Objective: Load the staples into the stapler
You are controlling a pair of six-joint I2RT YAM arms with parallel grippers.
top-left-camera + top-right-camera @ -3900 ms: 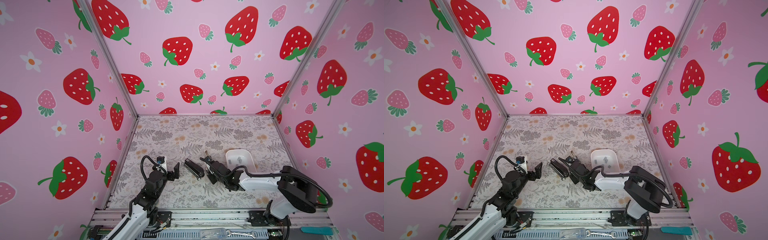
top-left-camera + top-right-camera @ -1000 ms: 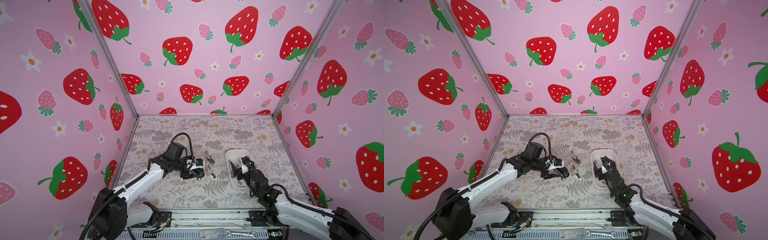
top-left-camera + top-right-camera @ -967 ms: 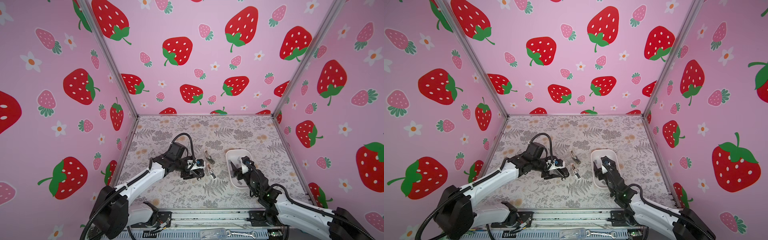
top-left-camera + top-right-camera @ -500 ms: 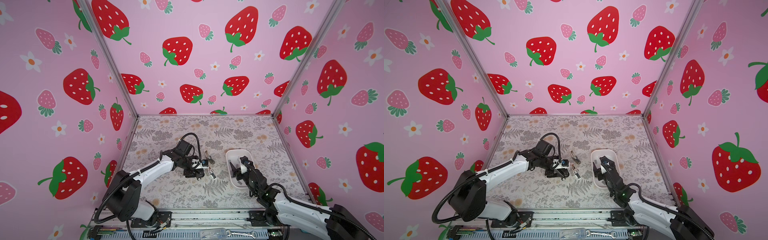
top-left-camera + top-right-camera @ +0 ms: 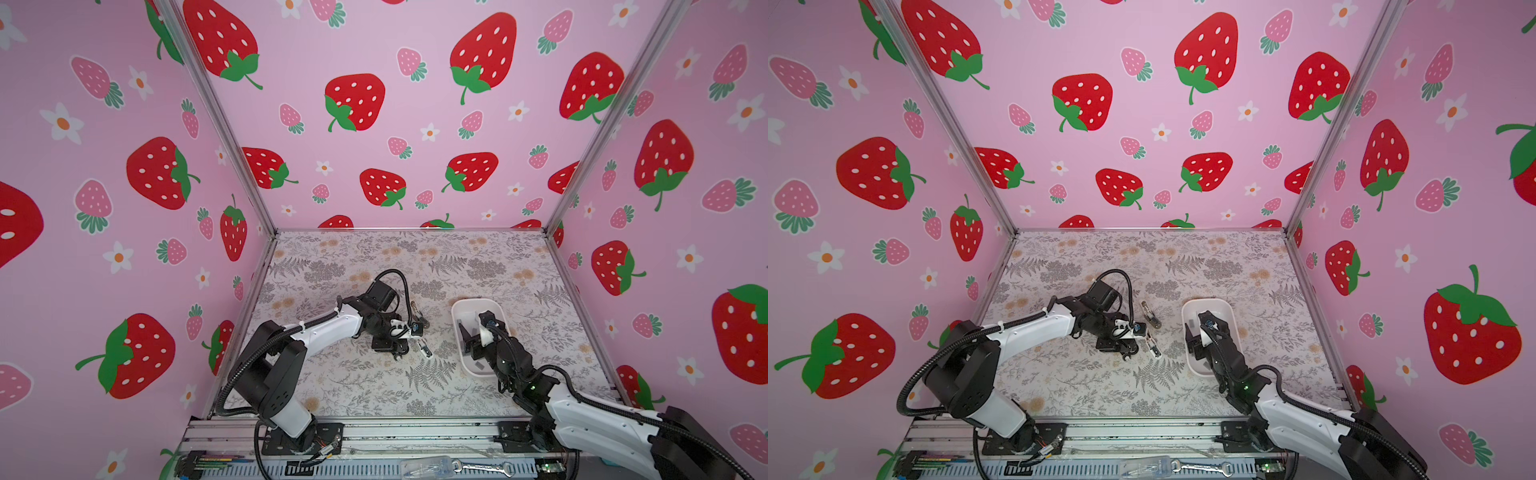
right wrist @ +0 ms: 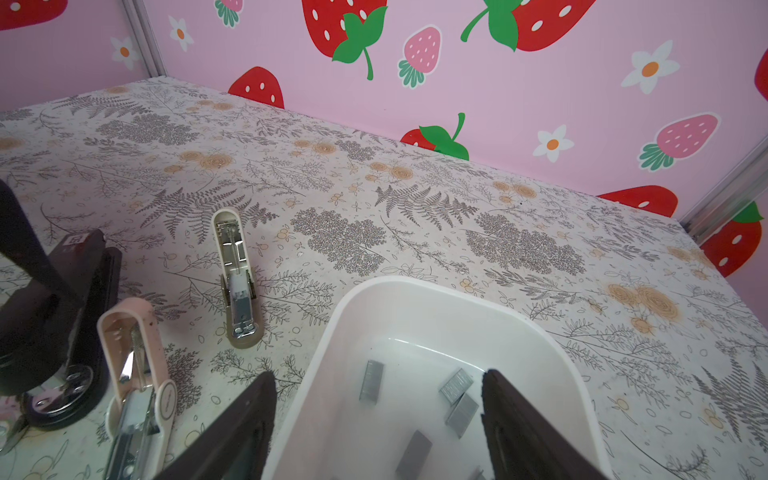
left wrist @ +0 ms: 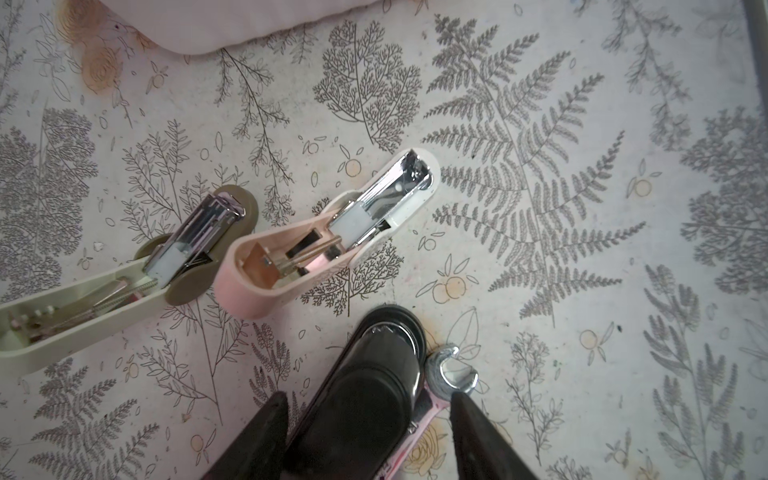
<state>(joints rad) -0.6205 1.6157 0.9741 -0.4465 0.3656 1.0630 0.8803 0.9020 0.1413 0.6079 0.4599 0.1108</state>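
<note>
**Ana:** Where is the stapler?

**Ben:** The black stapler [image 7: 361, 386] lies on the bench [image 7: 582, 249], between the fingers of the left pincer [image 7: 368, 399]. That pincer stands half wide. One finger looks to be against the stapler's side, and the other stands apart from it, with a small wrench [image 7: 453, 374] lying in the gap. I read that as straddling, not gripping.

**Ana:** And the staples?

**Ben:** The staples [image 6: 371, 386] are loose flat strips on the floor of the white tray [image 6: 415, 299], well apart from the stapler. The right pincer [image 6: 376, 374] hangs over the tray, spread wide and empty. One finger seems to sit outside the near wall and the other is above the strips.

**Ana:** Which step is this?

**Ben:** A late one, I think: the right pincer has already been at the stapler and now keeps still, while the left closes in on it. I cannot see whether a strip is loaded. I see only the stapler's glossy top, so I cannot tell whether its channel is open.

**Ana:** What does the next move need?

**Ben:** The right pincer can stay still. The left should close on the stapler alone, not the wrench, and should ignore the pink stapler [image 7: 328, 245] and the beige stapler [image 7: 124, 286] nearby.
</note>
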